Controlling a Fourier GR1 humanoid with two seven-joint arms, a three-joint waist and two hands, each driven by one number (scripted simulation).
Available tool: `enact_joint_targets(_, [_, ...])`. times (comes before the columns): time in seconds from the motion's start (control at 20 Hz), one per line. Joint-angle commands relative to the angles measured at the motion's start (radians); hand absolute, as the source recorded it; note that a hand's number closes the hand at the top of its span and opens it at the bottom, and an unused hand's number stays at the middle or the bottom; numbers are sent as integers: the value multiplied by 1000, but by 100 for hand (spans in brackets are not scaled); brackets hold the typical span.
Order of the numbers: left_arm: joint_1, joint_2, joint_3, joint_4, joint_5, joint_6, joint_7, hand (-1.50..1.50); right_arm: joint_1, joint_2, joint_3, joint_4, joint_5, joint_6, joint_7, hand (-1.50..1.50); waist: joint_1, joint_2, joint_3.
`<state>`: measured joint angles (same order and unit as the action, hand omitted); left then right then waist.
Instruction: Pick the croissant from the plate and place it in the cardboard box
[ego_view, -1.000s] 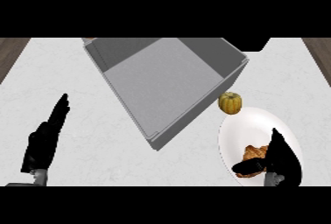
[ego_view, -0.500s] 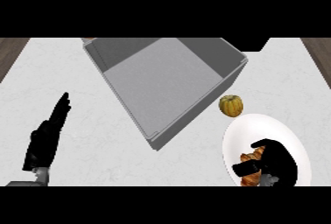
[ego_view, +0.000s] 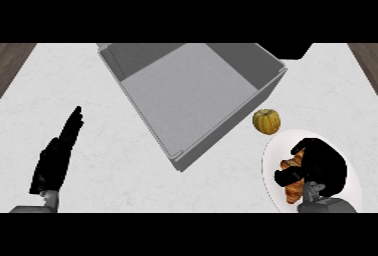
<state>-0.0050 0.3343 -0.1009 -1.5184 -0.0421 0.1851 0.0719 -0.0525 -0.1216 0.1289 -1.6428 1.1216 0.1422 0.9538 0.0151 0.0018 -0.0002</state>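
A brown croissant (ego_view: 293, 183) lies on a white plate (ego_view: 275, 155) at the lower right of the counter. My right hand (ego_view: 319, 167) sits over it with fingers and thumb curled round the croissant, hiding its right side. A large grey open box (ego_view: 184, 92) stands at the upper middle, its near corner pointing toward me. My left hand (ego_view: 57, 155) rests open at the lower left, fingers straight and pointing up, away from the box and the plate.
A small yellow-orange squash (ego_view: 266, 121) lies on the counter between the box's right wall and the plate's far rim. The white marble counter (ego_view: 111, 185) ends at wood floor strips on the far left and right.
My right hand has gone from fingers pointing up over the plate to curled round the croissant. The view shifted slightly. My left hand stayed put.
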Motion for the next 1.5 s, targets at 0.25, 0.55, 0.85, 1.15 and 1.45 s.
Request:
enact_joint_targets(0.25, [-52, 4, 3, -13, 22, -37, 42, 0, -290, -256, 12, 248, -118, 33, -574, 150, 32, 10, 3])
enact_joint_targets(0.55, [-57, -2, 38, 56, -9, -27, 4, 0, -486, -284, -87, 367, -164, 22, -696, 150, -5, 1, 0])
enact_joint_targets(0.85, [24, -42, -8, -39, -34, 12, 14, 0, -566, -177, -172, 255, -387, -2, -815, 150, 4, -3, 2])
enact_joint_targets(1.15, [32, 9, 47, -60, 9, -57, 28, 0, -683, -122, -189, 286, -472, 23, -856, 150, 3, -1, 1])
enact_joint_targets(1.45, [-13, -51, 31, -16, -45, -28, 48, 0, -801, -32, -141, 284, -451, 30, -742, 150, -6, -2, 0])
